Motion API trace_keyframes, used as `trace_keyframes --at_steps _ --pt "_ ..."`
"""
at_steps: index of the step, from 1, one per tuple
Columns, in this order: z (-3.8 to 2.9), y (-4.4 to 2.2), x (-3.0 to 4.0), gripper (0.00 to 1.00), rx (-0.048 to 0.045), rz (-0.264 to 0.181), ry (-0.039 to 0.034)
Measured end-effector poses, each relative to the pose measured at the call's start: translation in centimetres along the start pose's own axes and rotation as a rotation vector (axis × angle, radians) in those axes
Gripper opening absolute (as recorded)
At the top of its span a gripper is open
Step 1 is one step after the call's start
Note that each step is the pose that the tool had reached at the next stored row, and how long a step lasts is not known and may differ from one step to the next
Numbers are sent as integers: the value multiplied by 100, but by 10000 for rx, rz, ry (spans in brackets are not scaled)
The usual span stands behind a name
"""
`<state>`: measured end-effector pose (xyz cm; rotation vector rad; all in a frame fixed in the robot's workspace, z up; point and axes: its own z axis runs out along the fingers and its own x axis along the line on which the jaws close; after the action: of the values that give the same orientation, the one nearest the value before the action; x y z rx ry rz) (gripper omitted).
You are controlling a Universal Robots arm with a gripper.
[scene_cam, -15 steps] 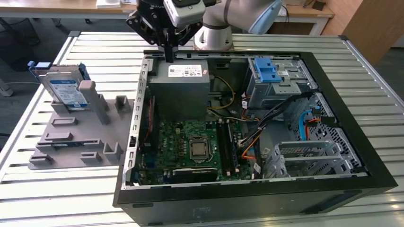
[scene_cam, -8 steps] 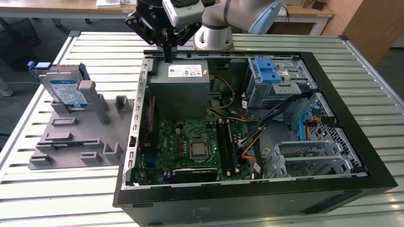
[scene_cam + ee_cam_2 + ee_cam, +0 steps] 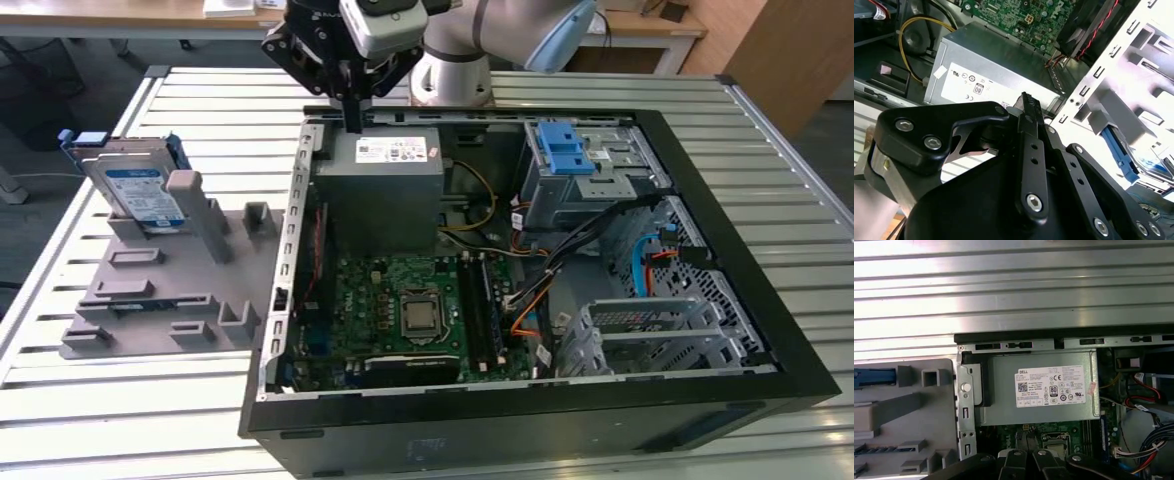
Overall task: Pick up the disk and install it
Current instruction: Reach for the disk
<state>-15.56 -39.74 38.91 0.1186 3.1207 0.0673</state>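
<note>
The disk (image 3: pixel 139 190) stood upright on its edge in a slot of the grey holder (image 3: pixel 160 290) on the slatted bench (image 3: pixel 107 420), at the exterior view's left, its blue-and-white label facing outward and its blue bracket (image 3: pixel 83 140) showing along the top and side. It was untouched and well apart from the tool (image 3: pixel 354 122). The tool hung at the far rim of the open computer case (image 3: pixel 747 330), just above the back edge of the labelled power supply (image 3: pixel 387 180). In the exterior view and the second wrist view its fingers (image 3: pixel 1029 130) looked drawn together to a narrow tip, with nothing between them. Inside the case, the grey drive bay (image 3: pixel 587 185) with its blue latch (image 3: pixel 567 150) sat at the far corner on the exterior view's right, beyond the motherboard (image 3: pixel 414 300) and a tangle of cables, and no disk showed in it. By its look the disk was stiff and dense, likely heavy for its size, with smooth metal faces that could slip under a light pinch, and it would probably take knocks badly. The upper part, standing clear of the holder, seemed the sensible place to take hold, pinching across the two flat faces or the bracket's rails. A hold near the middle of the top edge would keep it from swinging, and a straight lift would free it from the slot.
</note>
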Motion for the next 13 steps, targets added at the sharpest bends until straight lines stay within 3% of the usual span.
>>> trace_keyframes --at_steps 13 --pt "5 -3 29 11 0 0 10"
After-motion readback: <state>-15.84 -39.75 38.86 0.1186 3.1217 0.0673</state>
